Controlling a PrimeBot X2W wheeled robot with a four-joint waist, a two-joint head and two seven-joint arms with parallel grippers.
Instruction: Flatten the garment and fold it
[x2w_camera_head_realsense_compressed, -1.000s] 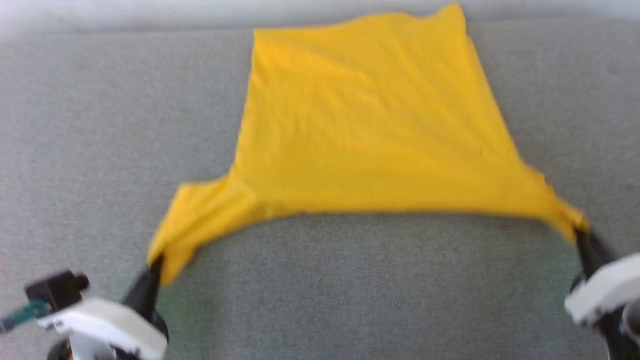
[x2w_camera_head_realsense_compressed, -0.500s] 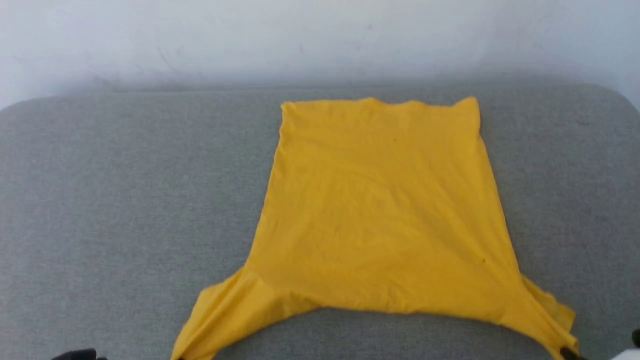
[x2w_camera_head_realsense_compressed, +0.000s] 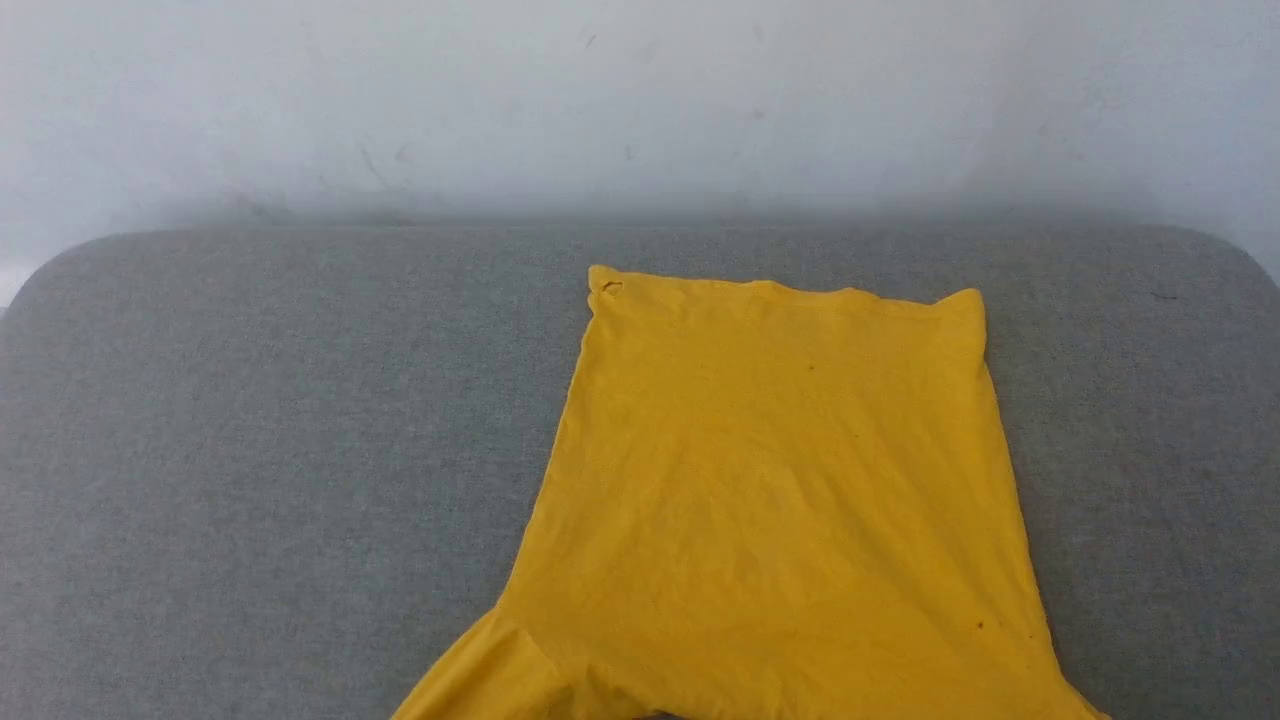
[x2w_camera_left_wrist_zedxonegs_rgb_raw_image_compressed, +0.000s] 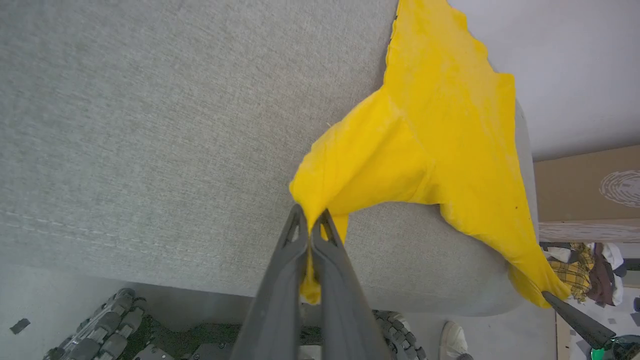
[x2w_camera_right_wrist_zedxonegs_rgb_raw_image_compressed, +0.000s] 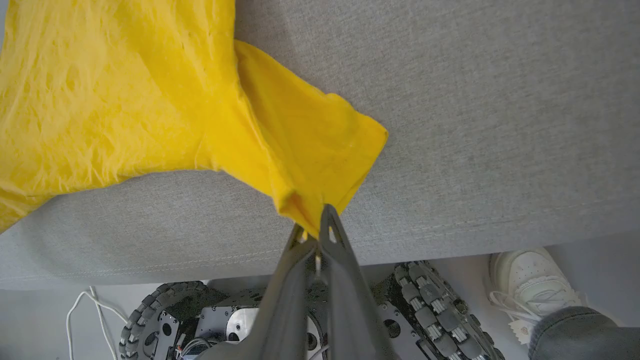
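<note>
The left gripper (x2w_camera_left_wrist_zedxonegs_rgb_raw_image_compressed: 310, 220) is clamped on a sleeve of the small bright yellow cotton T-shirt (x2w_camera_left_wrist_zedxonegs_rgb_raw_image_compressed: 440, 125), which is spread toward 1 o'clock. The right gripper (x2w_camera_right_wrist_zedxonegs_rgb_raw_image_compressed: 317, 220) is clenched on the other sleeve. The body is spread on a grey fabric cushion (x2w_camera_head_realsense_compressed: 250, 450).

Grey fabric cushion top (x2w_camera_head_realsense_compressed: 250, 450) runs ahead of my left claw (x2w_camera_left_wrist_zedxonegs_rgb_raw_image_compressed: 310, 222), far corners rounded. Scuffed white wall (x2w_camera_head_realsense_compressed: 600, 100) behind it. Pale floor (x2w_camera_left_wrist_zedxonegs_rgb_raw_image_compressed: 40, 300) below my claw. Off to its right: cardboard box (x2w_camera_left_wrist_zedxonegs_rgb_raw_image_compressed: 575, 190), heap of clothes (x2w_camera_left_wrist_zedxonegs_rgb_raw_image_compressed: 585, 270). Light soft, even.
</note>
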